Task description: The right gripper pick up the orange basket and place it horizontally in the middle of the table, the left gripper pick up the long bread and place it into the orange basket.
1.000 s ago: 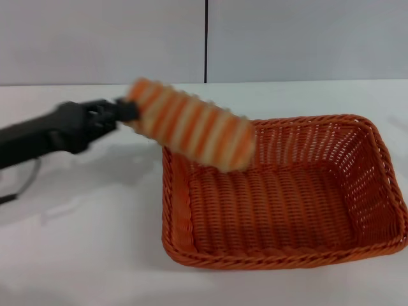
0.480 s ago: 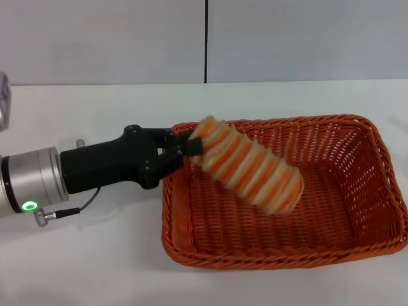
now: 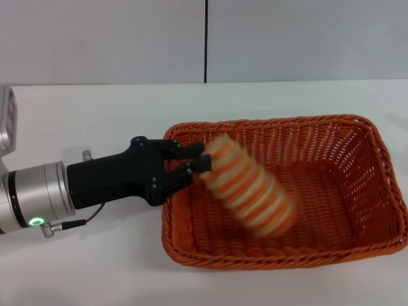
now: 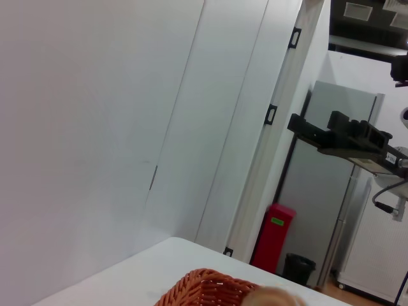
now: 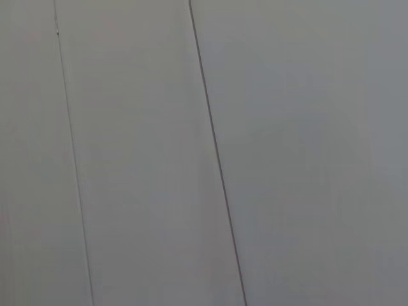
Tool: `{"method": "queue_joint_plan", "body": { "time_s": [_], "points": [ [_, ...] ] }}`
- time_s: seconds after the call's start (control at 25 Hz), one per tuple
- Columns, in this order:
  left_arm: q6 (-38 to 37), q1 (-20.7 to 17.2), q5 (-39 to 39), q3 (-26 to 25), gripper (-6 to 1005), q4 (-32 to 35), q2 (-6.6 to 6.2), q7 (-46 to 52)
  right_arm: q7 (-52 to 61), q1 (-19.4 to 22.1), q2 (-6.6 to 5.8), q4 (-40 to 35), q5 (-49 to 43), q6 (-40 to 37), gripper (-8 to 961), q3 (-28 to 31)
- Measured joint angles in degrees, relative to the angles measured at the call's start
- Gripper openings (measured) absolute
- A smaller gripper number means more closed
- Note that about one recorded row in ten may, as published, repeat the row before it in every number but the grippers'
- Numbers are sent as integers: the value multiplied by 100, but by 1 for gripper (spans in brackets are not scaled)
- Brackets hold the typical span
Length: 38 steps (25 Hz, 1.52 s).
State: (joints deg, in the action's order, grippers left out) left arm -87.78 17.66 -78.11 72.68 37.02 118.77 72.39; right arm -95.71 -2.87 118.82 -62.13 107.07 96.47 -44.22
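Note:
The orange basket (image 3: 366, 137) lies lengthwise across the white table (image 3: 95, 261), right of centre. My left gripper (image 3: 204, 157) reaches over the basket's left rim, its black fingers (image 3: 189, 150) just starting to open. The long bread (image 3: 250, 192), striped orange and cream, is blurred and slants down inside the basket, its near end right at the fingertips. In the left wrist view a corner of the basket (image 4: 203, 290) and a blurred edge of the bread (image 4: 278, 296) show. The right gripper shows at the right of that view.
The left arm's silver wrist section with a green light (image 3: 35, 197) lies low over the table's left side. A grey wall stands behind the table. The right wrist view shows only wall panels.
The left gripper carried the bread from above the table's left side over the basket's rim and lowered it. Its fingers are now starting to open, and the bread is dropping deeper into the basket.

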Motion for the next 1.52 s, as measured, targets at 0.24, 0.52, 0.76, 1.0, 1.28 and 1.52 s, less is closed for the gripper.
{"method": "queue_joint_plan", "body": {
  "time_s": [0.24, 0.52, 0.76, 1.0, 1.28, 1.52],
  "points": [
    [3, -19, 4, -8, 307, -56, -23, -4, -1, -9, 10, 22, -3, 3, 725, -2],
    [-299, -176, -6, -961, 476, -30, -101, 60, -1, -12, 9, 29, 7, 4, 725, 10],
    [-671, -565, -47, -2398, 692, 9, -240, -77, -38, -22, 11, 127, 33, -37, 725, 19],
    [-952, -1078, -41, -3572, 727, 9, -281, -473, -305, -197, -9, 551, 2, -55, 725, 217],
    [-1079, -1556, -41, -4685, 726, -128, -139, -1030, -723, -480, 3, 1216, -18, -249, 725, 670],
    [-1204, -1627, -31, -5240, 725, -539, -112, -1255, -995, -556, -1, 1544, -12, -556, 725, 851]
  ]
}}
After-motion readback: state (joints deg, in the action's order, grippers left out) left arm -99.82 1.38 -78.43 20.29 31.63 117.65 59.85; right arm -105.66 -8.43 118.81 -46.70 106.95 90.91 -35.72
